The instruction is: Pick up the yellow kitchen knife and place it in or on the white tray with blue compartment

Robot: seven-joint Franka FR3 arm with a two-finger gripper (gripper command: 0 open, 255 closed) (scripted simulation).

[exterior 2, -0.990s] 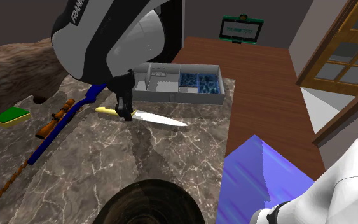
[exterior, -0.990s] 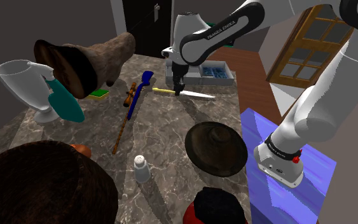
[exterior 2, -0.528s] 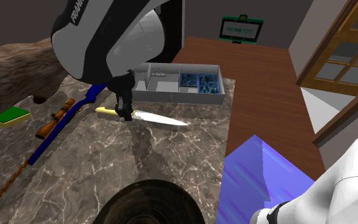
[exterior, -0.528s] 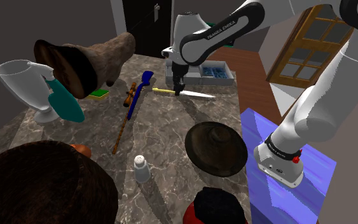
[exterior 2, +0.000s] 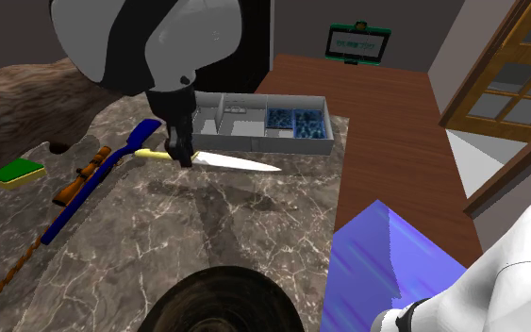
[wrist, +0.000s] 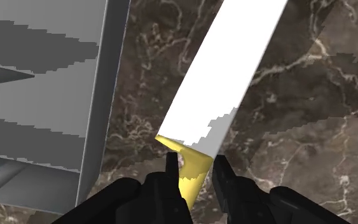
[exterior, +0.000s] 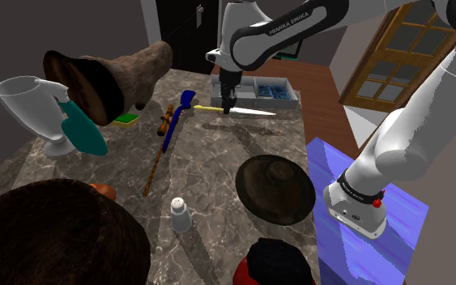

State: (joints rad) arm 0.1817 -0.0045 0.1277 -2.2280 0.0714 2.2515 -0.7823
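Note:
The kitchen knife (exterior: 254, 112) has a yellow handle and a white blade. My gripper (exterior: 228, 109) is shut on it where handle meets blade, and it hangs level a little above the marble table, casting a shadow below. From the second exterior view the knife (exterior 2: 240, 163) sits in the gripper (exterior 2: 185, 156) just in front of the grey tray (exterior 2: 263, 141), which has a blue compartment at one end. In the wrist view the fingers (wrist: 171, 167) clasp the yellow handle of the knife (wrist: 228, 70), with the tray wall (wrist: 104, 95) close beside the blade.
A blue toy rifle (exterior: 173, 121) and a brown stick lie beside the knife. A dark round hat (exterior: 276, 188), a white shaker (exterior: 181, 214), a white vase (exterior: 31, 105), a green sponge (exterior: 125, 119) and a furry brown boot (exterior: 104, 77) crowd the table.
The gripper has risen with the knife clasped in it. The knife left the tabletop and moved slightly toward the tray.

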